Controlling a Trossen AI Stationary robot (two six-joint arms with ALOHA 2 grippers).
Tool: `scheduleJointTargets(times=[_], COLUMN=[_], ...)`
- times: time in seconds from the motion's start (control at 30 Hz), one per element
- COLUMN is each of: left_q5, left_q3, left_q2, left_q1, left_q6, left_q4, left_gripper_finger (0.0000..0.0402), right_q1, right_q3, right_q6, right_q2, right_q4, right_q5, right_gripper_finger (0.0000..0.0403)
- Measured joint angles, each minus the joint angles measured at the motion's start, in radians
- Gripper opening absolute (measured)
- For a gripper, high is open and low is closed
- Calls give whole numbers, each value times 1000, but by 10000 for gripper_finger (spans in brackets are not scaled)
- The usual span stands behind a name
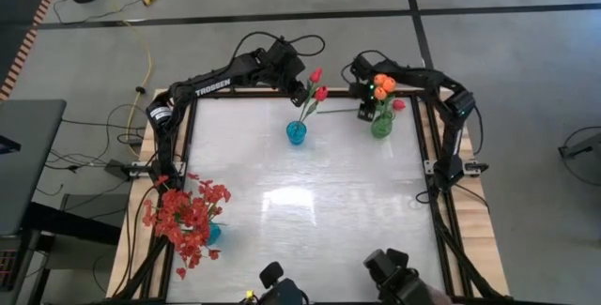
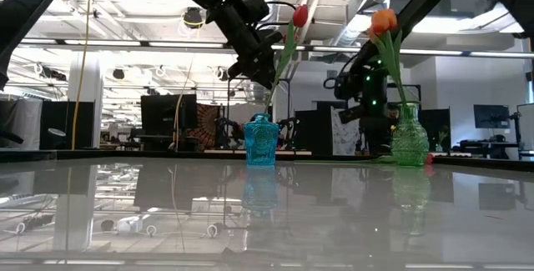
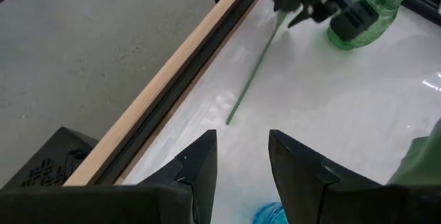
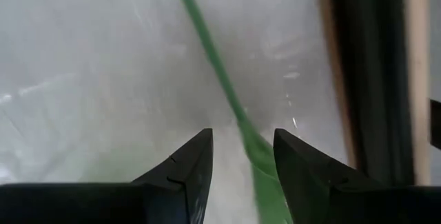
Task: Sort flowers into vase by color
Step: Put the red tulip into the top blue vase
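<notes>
**Flower lot on white surface, two arms at far edge**

- Blue vase, far centre of the white surface; holding red-pink tulips, stems leaning to the right.
- Green vase, far right; holding orange tulips, upright in the low view.
- One red-pink tulip lying flat along the far edge, bud just right of the green vase, stem stretching left toward the blue vase.
- Bushy spray of small red blossoms in a third vase, near left corner, well apart from the rest.
- Left gripper raised just behind the blue vase, close beside the red-pink buds; jaws parted, nothing between them in the wrist view.
- Right gripper low, just left of the green vase; jaws released, a gap between the dark fingers, a green stem crossing ahead of them, ungripped.
</notes>
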Motion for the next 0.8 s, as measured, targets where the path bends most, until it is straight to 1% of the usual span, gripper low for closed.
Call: scheduleJointTargets(times=[0.13, 0.3, 0.67, 0.73, 0.8], left_q5=[0, 0, 0, 0, 1], left_q3=[0, 0, 0, 0, 0], left_q2=[0, 0, 0, 0, 0], left_q1=[0, 0, 0, 0, 0], left_q6=[2, 2, 0, -3, -3], left_q4=[0, 0, -16, -27, -33], left_gripper_finger=[118, 118, 118, 118, 118], right_q1=[19, 30, 31, 31, 31], right_q3=[0, 0, 5, 5, 4], right_q6=[-22, -50, -150, -168, -192], right_q2=[18, 17, 74, 75, 76], right_q4=[13, 72, 64, 63, 62], right_q5=[2, 2, 3, 2, 2], right_gripper_finger=[181, 181, 179, 172, 156])
